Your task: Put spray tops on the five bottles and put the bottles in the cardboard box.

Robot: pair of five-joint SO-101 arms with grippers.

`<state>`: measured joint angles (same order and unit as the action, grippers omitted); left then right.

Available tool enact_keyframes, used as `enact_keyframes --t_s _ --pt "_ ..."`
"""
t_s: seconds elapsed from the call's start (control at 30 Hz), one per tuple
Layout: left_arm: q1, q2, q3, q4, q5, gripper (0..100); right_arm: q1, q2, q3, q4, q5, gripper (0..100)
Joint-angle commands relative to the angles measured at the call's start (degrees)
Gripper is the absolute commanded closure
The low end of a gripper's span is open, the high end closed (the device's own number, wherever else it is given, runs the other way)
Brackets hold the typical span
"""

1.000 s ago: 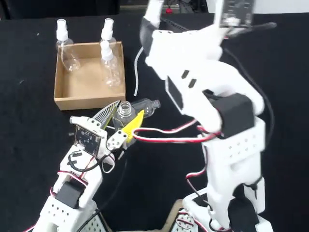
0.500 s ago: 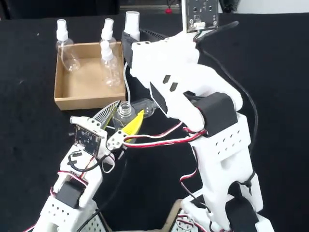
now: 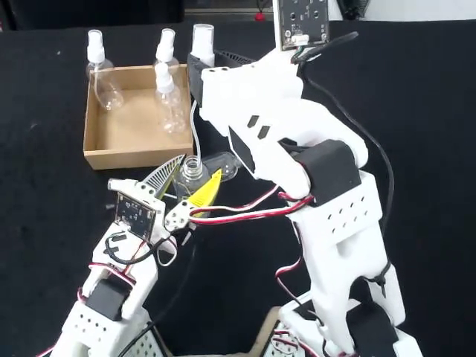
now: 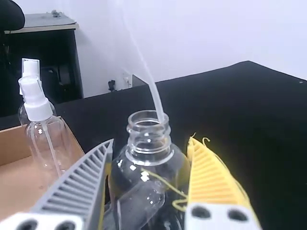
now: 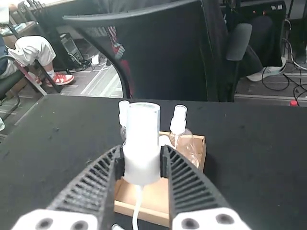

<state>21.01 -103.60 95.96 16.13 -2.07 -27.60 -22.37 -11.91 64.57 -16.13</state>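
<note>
High view: the spray top (image 3: 203, 43) has been swung leftward to upper centre. Left wrist: the open bottle (image 4: 147, 139), mid-frame, is clamped by the left gripper (image 4: 149, 143), with the tube (image 4: 144, 81) at its neck (insertion seems begun). Right wrist: the spray top is pinched by the right gripper (image 5: 141, 155).

The setting was an office or lab workroom. A black-covered desk (image 3: 416, 111) served as the work surface. Behind it stood a black swivel chair (image 5: 158, 52) on a tiled floor (image 5: 98, 84), with loose cables (image 5: 288, 79) trailing nearby. A dark cabinet (image 4: 45, 57) stood against a plain white wall (image 4: 216, 33)
</note>
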Motion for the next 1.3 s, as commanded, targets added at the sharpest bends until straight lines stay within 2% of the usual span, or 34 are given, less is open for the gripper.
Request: enact_keyframes --t_s 0.0,0.23,0.47,0.53,0.87,0.97,1.27 --pt "0.04 -0.88 1.36 -0.79 0.09 86 -1.41 -2.24 -0.22 -1.76 0.53 98.0" --pt "0.04 -0.88 1.36 -0.79 0.09 86 -6.68 -6.73 3.47 -1.23 0.88 98.0" --pt "0.04 -0.88 1.36 -0.79 0.00 86 -6.68 -13.67 13.76 -1.32 1.14 97.7" --pt "0.04 -0.88 1.36 -0.79 0.00 86 -6.68 -16.04 16.84 -2.11 3.16 98.0" --pt "0.04 -0.88 1.36 -0.79 0.00 86 -6.68 -30.90 38.81 -13.19 5.36 97.6" --pt "0.04 -0.88 1.36 -0.79 0.00 86 -6.95 -32.48 43.74 -15.82 8.62 97.6" --pt "0.04 -0.88 1.36 -0.79 0.00 86 -6.95 -33.01 45.85 -15.82 11.87 95.8"
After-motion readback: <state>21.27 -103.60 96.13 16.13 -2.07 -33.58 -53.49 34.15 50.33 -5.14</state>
